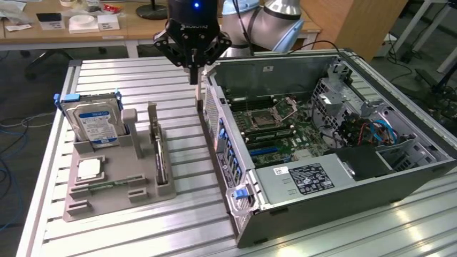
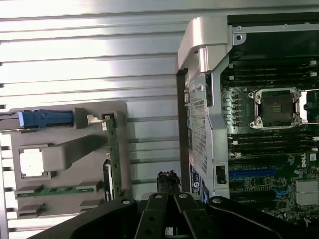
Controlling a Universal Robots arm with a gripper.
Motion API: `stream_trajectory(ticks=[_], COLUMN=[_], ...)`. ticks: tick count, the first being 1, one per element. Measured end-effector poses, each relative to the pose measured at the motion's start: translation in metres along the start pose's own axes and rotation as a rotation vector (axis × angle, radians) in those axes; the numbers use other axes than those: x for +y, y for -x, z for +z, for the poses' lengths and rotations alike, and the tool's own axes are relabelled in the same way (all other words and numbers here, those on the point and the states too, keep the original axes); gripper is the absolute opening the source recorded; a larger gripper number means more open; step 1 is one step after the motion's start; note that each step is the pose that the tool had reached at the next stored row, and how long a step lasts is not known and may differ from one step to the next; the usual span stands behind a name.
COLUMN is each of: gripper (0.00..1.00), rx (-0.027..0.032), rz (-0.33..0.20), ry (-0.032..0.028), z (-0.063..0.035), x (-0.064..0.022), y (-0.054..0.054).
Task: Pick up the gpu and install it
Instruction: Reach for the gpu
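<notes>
Grey holder [image 1: 100, 201] keeps gpu [image 1: 158, 155] upright, edge-on in slot, so you can pinch it from above. End effector [image 1: 192, 79] hangs over bench [image 1: 107, 75] between holder and case [image 1: 314, 214], pinched together, seemingly empty.

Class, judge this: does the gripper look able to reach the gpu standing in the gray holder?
Probably yes. The gpu stands edge-on with its top edge bare, and the gripper hangs above the table between holder and computer case.
</notes>
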State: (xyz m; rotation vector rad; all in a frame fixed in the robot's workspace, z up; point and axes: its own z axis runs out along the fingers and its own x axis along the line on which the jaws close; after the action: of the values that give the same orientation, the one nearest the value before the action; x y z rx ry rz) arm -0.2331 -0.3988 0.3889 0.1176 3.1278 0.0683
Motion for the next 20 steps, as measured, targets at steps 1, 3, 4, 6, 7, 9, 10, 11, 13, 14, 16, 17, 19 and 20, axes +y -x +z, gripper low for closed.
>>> stream_trajectory(ticks=[1, 3, 4, 6, 7, 9, 10, 11, 13, 14, 16, 17, 19, 20], gripper=[0.11, 0.11, 0.11, 0.11, 0.11, 0.11, 0.11, 0.11, 0.11, 0.11, 0.11, 0.11, 0.11, 0.11], rx=[0.0004, 0.0014, 0.0018, 0.0027, 0.0031, 0.0037, 0.0041, 0.0046, 0.0054, 0.0059, 0.0067, 0.0071, 0.008, 0.0084], rz=[0.0, 0.0, 0.0, 0.0, 0.0, 0.0, 0.0, 0.0, 0.0, 0.0, 0.0, 0.0, 0.0, 0.0], ry=[0.0, -0.0001, -0.0001, -0.0003, -0.0003, -0.0003, -0.0003, -0.0004, -0.0004, -0.0005, -0.0005, -0.0006, -0.0006, -0.0006], z=[0.0001, 0.0002, 0.0003, 0.0004, 0.0005, 0.0007, 0.0008, 0.0009, 0.001, 0.0011, 0.0012, 0.0013, 0.0015, 0.0016], x=[-0.0001, -0.0004, -0.0006, -0.0009, -0.0011, -0.0014, -0.0016, -0.0017, -0.0021, -0.0022, -0.0026, -0.0027, -0.0031, -0.0032], y=[-0.002, -0.006, -0.008, -0.012, -0.014, -0.018, -0.021, -0.023, -0.027, -0.029, -0.033, -0.035, -0.039, -0.041])
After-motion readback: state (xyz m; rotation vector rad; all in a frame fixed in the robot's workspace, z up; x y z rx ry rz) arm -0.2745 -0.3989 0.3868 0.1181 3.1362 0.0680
